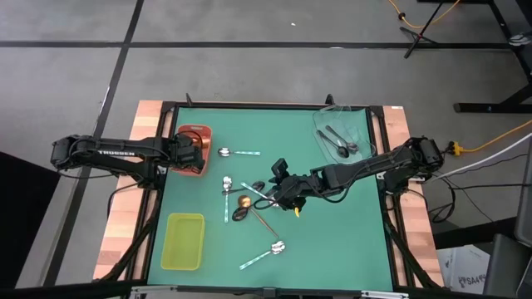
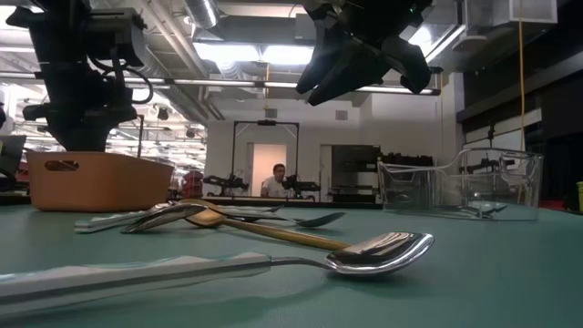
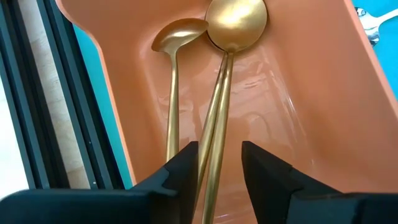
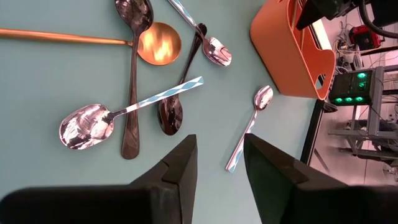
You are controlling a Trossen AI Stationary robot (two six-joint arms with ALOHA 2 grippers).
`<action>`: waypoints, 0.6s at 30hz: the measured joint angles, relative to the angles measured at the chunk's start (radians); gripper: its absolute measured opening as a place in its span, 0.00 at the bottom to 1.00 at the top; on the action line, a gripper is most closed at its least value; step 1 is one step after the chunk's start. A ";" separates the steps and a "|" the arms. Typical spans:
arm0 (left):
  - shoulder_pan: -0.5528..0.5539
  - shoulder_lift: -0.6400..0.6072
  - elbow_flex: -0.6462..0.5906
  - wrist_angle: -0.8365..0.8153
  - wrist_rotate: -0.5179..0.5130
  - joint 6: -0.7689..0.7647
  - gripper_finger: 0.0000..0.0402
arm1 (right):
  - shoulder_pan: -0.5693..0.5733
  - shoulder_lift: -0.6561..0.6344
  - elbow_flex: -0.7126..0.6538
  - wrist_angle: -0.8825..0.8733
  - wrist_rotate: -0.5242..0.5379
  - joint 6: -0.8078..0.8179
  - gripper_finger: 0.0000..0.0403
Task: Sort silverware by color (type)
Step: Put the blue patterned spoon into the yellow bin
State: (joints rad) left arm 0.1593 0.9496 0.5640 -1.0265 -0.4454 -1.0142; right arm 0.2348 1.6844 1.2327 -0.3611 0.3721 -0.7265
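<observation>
mint-handled spoon [image 2: 273, 264] nearest | green mat [image 1: 332, 241] | left jaws open, right jaws empty

High view: overhead, facing straight down, covering the whole tabletop [image 1: 332, 241].
Low view: at tabletop level, facing level across toward the far room.
Left wrist view: very near, inside the red tray [image 3: 298, 118].
Right wrist view: above the scattered spoons [image 4: 134, 74]; shares that cluster with the high view.

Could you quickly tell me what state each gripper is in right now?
Left gripper: open over the red tray, gold spoons lying between its fingers, not gripped.
Right gripper: open, empty, above the loose spoons.
</observation>
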 joint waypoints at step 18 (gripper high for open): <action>-0.016 -0.003 0.195 0.009 0.048 0.003 0.26 | 0.000 0.000 0.000 0.000 0.000 0.000 0.31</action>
State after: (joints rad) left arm 0.1437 0.9467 0.7590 -1.0173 -0.3974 -1.0113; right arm 0.2348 1.6844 1.2327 -0.3614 0.3721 -0.7265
